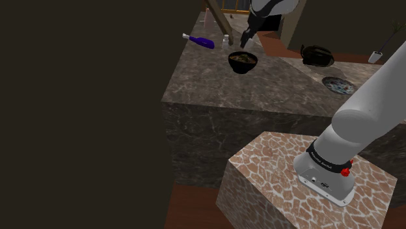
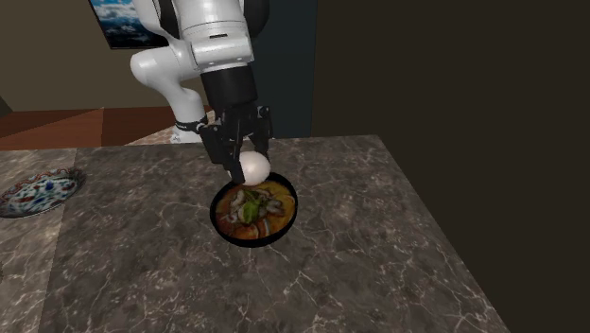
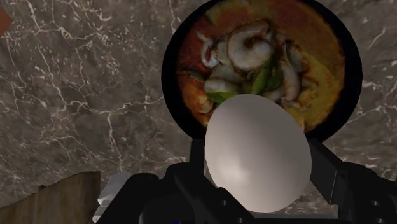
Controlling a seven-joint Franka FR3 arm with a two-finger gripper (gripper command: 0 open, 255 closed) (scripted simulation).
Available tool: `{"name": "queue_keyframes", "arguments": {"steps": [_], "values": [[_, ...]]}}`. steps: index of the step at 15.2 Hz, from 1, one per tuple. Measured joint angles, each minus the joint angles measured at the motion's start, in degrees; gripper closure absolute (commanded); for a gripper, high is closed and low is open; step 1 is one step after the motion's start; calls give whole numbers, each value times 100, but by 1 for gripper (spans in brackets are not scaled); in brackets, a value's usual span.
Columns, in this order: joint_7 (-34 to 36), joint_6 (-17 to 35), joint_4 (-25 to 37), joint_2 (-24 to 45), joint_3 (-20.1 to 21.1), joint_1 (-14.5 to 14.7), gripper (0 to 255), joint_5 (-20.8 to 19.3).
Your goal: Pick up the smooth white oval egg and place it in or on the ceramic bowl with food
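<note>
**Egg clamped over bowl of food**

Gripper (image 2: 250,166) is closed on the white egg (image 2: 253,168), with one black finger on each side. In the wrist view the egg (image 3: 257,153) has its long axis roughly crosswise to the line between the fingers, and the narrower end seems to point toward the bowl. The egg hangs just above the near rim of the black bowl (image 2: 287,216), clear of the food. The bowl sits on the marble counter (image 2: 378,246). A patterned plate (image 2: 38,189) lies well apart at the second exterior view's left.

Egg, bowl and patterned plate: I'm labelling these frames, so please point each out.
egg (image 2: 254,167), second exterior view, middle of its white shell.
bowl (image 2: 283,231), second exterior view, its dark near rim.
patterned plate (image 2: 38,192), second exterior view, its bare middle.
</note>
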Motion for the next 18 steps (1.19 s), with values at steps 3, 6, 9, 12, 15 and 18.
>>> {"name": "queue_keyframes", "arguments": {"steps": [3, 6, 9, 12, 15, 18], "values": [[-9, 220, -139, 81, -4, -4, 255, 12], [5, 454, -269, 187, 1, 2, 255, 20], [1, 504, -280, 212, 1, 1, 255, 25], [2, 511, -278, 216, 2, 1, 255, 26], [1, 512, -286, 220, 1, 0, 0, 26], [2, 513, -288, 221, 0, 0, 0, 25]]}}
